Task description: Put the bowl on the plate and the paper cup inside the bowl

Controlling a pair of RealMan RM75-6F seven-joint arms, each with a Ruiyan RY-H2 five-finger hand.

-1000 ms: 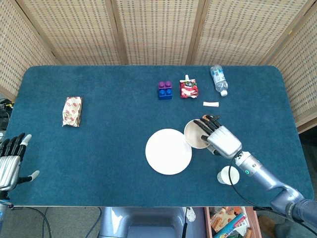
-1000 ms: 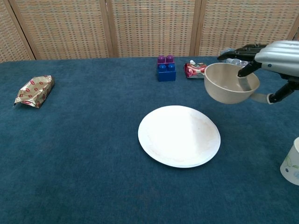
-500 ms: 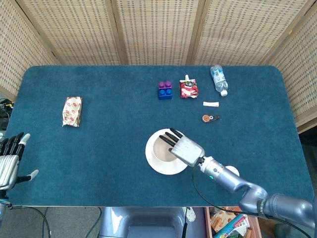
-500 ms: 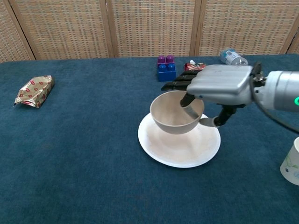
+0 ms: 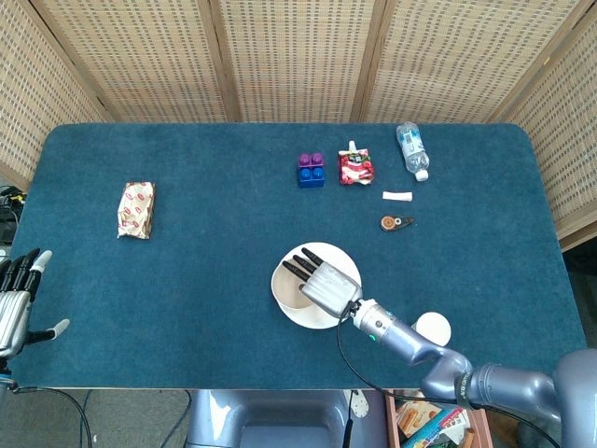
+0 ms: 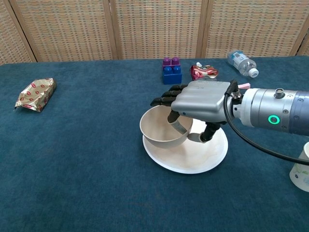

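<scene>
My right hand [image 6: 200,101] grips the beige bowl [image 6: 161,129] by its right rim, with fingers inside the rim and the thumb outside. The bowl hangs low over the left part of the white plate [image 6: 208,152]; I cannot tell whether it touches the plate. In the head view the right hand [image 5: 323,283] covers part of the bowl [image 5: 287,289] and the plate [image 5: 322,319]. The paper cup [image 5: 433,329] stands upright to the right of the plate, near the table's front edge, and shows at the right edge of the chest view [image 6: 301,168]. My left hand [image 5: 16,303] hangs open off the table's left edge.
A gold snack packet [image 5: 136,209] lies at the far left. Along the back are purple and blue blocks [image 5: 311,171], a red pouch [image 5: 354,167] and a lying water bottle [image 5: 411,149]. A small white tube [image 5: 397,196] and a small brown object [image 5: 392,222] lie behind the plate.
My right hand carried the bowl leftward from beside the plate to over it, then lower and further left. The left hand has barely moved.
</scene>
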